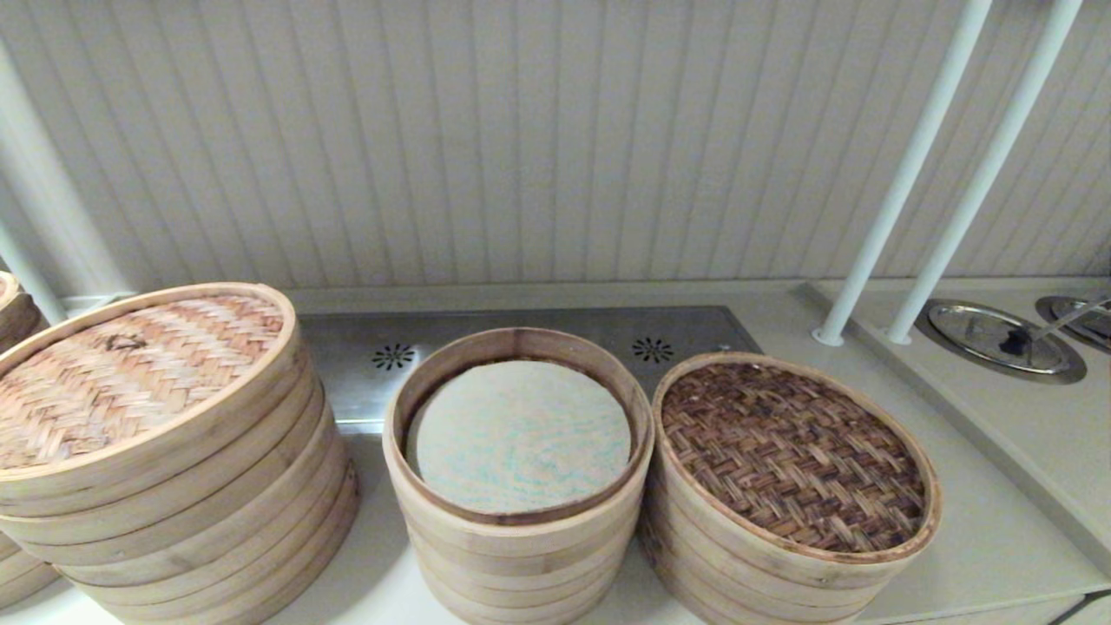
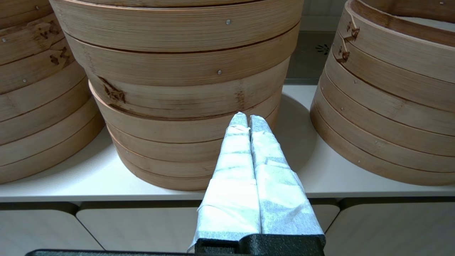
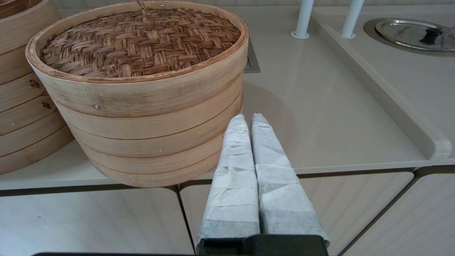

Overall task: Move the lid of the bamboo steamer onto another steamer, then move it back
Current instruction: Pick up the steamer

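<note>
The bamboo steamer lid (image 1: 794,456), dark brown herringbone weave in a pale hoop, lies on the right-hand stack of rings (image 1: 764,573). The right wrist view shows the bamboo steamer lid (image 3: 138,42) from the front. Another steamer (image 1: 521,555) stands open in the middle, its inner rim stained dark around a pale mesh liner. My right gripper (image 3: 250,117) is shut and empty, low in front of the lidded stack at the counter's front edge. My left gripper (image 2: 248,117) is shut and empty, facing the widest stack (image 2: 185,89). Neither gripper shows in the head view.
The widest stack (image 1: 174,486) on the left carries a tan woven lid (image 1: 121,373) with a knot handle. A further stack (image 2: 32,106) stands at the far left. Two white poles (image 1: 903,174) and a raised ledge (image 3: 391,106) bound the right side, with round metal covers (image 1: 998,338) beyond.
</note>
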